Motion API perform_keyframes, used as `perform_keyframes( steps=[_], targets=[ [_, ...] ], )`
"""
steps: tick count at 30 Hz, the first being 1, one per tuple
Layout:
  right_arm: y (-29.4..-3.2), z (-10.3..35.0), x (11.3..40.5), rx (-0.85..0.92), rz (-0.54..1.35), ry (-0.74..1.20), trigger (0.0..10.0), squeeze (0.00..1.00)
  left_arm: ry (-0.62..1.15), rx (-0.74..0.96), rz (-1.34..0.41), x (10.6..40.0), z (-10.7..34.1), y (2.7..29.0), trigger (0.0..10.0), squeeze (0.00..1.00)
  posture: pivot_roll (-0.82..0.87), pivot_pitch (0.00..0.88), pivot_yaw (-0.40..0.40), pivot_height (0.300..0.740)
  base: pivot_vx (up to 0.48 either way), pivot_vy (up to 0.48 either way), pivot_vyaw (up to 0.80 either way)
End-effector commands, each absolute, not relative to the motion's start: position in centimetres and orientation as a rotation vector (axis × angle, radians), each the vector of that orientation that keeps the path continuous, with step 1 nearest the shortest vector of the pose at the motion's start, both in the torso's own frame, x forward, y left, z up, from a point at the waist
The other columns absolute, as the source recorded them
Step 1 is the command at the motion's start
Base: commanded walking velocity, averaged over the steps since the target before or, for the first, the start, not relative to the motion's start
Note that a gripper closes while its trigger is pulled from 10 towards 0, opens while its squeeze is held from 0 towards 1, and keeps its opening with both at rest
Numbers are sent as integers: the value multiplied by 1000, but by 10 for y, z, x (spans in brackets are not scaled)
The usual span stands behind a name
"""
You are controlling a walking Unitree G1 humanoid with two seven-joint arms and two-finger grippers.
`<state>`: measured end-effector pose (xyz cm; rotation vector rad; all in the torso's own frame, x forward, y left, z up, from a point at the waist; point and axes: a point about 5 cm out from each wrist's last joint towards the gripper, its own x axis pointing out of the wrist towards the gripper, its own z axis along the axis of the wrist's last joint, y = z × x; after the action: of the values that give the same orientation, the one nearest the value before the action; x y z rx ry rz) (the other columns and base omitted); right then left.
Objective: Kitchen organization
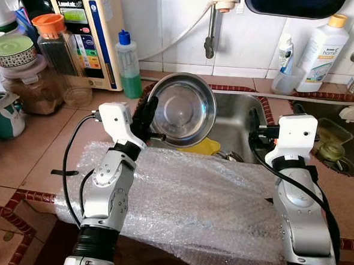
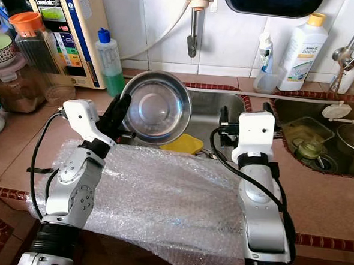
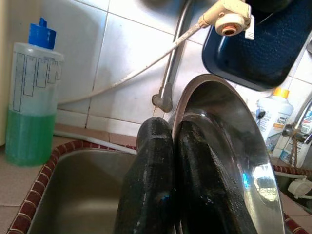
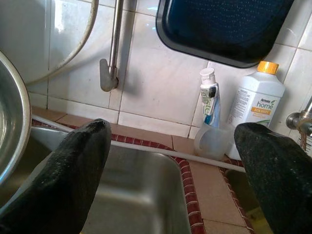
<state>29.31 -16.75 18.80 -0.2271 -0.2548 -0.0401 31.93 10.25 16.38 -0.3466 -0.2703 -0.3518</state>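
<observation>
- The green liquid bottle stands on the bench, just beyond the left end effector.
- That left end effector is clamped on the rim of the steel bowl, holding it tilted on edge over the sink.
- Something yellow, perhaps a sponge, lies below the bowl.
- The right end effector hovers over the sink, its fingers spread wide, gripping nothing.
- Bubble wrap lies under both arms.

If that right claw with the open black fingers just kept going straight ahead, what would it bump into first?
Probably the cup with the toothpaste behind the sink. The right gripper points over the basin, towards the toothpaste cup; depth is uncertain.
</observation>
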Motion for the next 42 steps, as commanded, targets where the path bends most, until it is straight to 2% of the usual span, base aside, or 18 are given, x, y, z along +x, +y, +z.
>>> perform_keyframes(
  steps=[1, 10, 11, 12, 13, 19, 20, 37, 38, 39, 42],
  targets=[
    [-164, 190, 295, -226, -21, -266, 0, 0, -298, -336, -356, 318, 173, 103, 0, 0, -21, 0, 52, 740, 0, 0, 0],
    [-167, 193, 298, -238, -10, -271, 0, 0, -293, -340, -349, 319, 173, 102, 0, 0, -28, 0, 44, 740, 0, 0, 0],
    [-168, 192, 298, -239, -15, -261, 314, 0, -291, -340, -350, 319, 173, 102, 0, 0, -29, 0, 46, 740, 0, 0, 0],
    [-168, 190, 299, -238, -22, -249, 7608, 0, -291, -340, -351, 319, 173, 102, 0, 0, -31, 0, 48, 740, 0, 0, 0],
    [-169, 187, 299, -232, -29, -233, 10000, 0, -289, -340, -352, 319, 173, 101, 0, 0, -31, 0, 48, 740, 0, 0, 0],
    [-170, 185, 298, -221, -40, -221, 10000, 0, -286, -336, -358, 320, 174, 101, 0, 0, -36, 0, 58, 740, 0, 0, 0],
    [-170, 184, 298, -195, -40, -222, 10000, 1000, -284, -335, -361, 320, 173, 101, 0, 0, -37, 0, 63, 740, 0, 0, 0],
    [-171, 183, 300, -174, -51, -222, 10000, 1000, -276, -323, -368, 322, 174, 103, 0, 0, -30, 0, 77, 740, 0, 0, 0],
    [-171, 183, 300, -187, -59, -223, 10000, 867, -275, -322, -369, 323, 174, 103, 0, 0, -31, 0, 80, 740, 0, 0, 0],
    [-173, 183, 300, -202, -77, -223, 10000, 0, -273, -321, -371, 323, 174, 103, 0, 0, -31, 0, 82, 740, 0, 0, 0],
    [-177, 183, 300, -202, -105, -224, 10000, 0, -271, -320, -375, 323, 174, 103, 0, 0, -31, 0, 86, 740, 0, 0, 0]
  ],
)
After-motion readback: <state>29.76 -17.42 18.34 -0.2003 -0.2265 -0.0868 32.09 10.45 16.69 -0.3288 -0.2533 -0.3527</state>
